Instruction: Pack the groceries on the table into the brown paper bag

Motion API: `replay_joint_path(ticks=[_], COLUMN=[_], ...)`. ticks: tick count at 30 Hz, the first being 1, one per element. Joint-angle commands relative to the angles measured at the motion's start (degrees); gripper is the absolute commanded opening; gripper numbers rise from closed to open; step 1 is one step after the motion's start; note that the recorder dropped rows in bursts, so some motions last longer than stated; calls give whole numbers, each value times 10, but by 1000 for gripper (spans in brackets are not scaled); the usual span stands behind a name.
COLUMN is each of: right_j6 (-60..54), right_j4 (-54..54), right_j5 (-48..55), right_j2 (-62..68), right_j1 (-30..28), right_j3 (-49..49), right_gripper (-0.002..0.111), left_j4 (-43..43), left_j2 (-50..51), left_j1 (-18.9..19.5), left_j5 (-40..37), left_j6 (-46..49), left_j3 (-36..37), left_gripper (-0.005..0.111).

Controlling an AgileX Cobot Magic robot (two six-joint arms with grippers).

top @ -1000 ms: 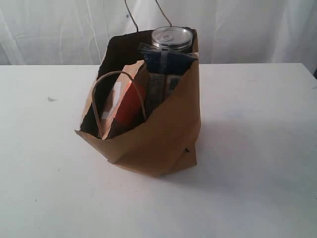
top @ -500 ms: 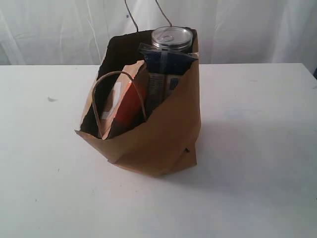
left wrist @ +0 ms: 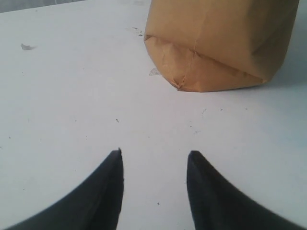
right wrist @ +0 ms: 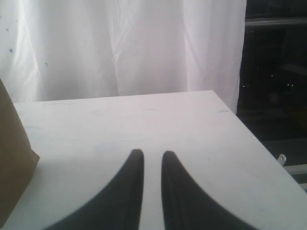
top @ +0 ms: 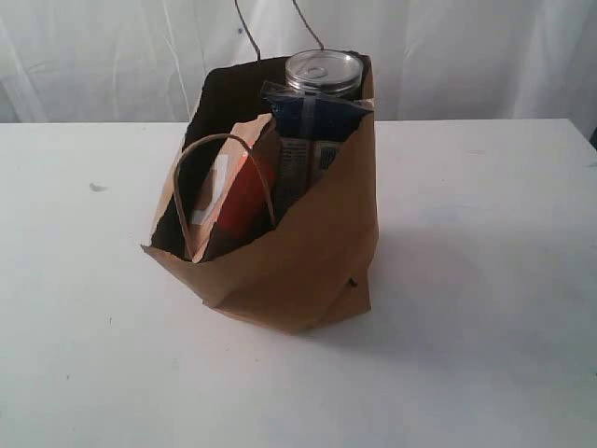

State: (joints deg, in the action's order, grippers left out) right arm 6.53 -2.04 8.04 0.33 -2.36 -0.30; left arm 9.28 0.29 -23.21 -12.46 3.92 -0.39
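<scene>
Overall: bag (top: 308, 271) stands on the worktop (top: 485, 299) with groceries inside it; both pincers are off it.
Bag look: brown kraft paper, creased and leaning. Its top edge is ragged and its mouth gapes. The near wall is folded lower than the far wall.
Bag base: the left wrist view shows a crumpled lower corner resting flat on the worktop.
Handles: the near cord loop (top: 219, 136) arches over the bag's mouth. The far cords (top: 248, 33) rise behind the bag, and their top is out of frame.
Can (top: 323, 73): silver pull-tab lid, upright in the bag's far corner, the lid about level with the rim there.
Packet (top: 315, 117): dark blue, on end inside the bag, just in front of the can.
Bottle (top: 244, 201): orange, deep in the bag beside the packet and behind the near loop.
White piece (top: 210, 191): inside the bag beside the bottle; cannot tell what it is.
Left pincer (left wrist: 154, 158): jaws fairly wide with nothing between them, over bare worktop. It faces the bag's lower corner and is apart from it.
Right pincer (right wrist: 152, 155): jaws narrow, only a thin slit, holding nothing. The bag's edge is off to one side, apart.
Curtain (top: 466, 56): white, hanging behind the bag.
</scene>
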Motion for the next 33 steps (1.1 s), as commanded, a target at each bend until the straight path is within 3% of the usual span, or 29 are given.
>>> replay_joint_path(ticks=[1,33], right_j6=[-4,-4], right_j4=[0,0], right_j5=[-4,-4], right_j2=[-3,-3], right_j1=[-5,-5], right_j3=[3,3], right_gripper=[14,14], left_j4=[6,6], left_j2=[-3,-3], left_j1=[3,3], left_j5=[11,0], left_j6=[-5,-5], left_j3=[4,4], left_gripper=[47,47])
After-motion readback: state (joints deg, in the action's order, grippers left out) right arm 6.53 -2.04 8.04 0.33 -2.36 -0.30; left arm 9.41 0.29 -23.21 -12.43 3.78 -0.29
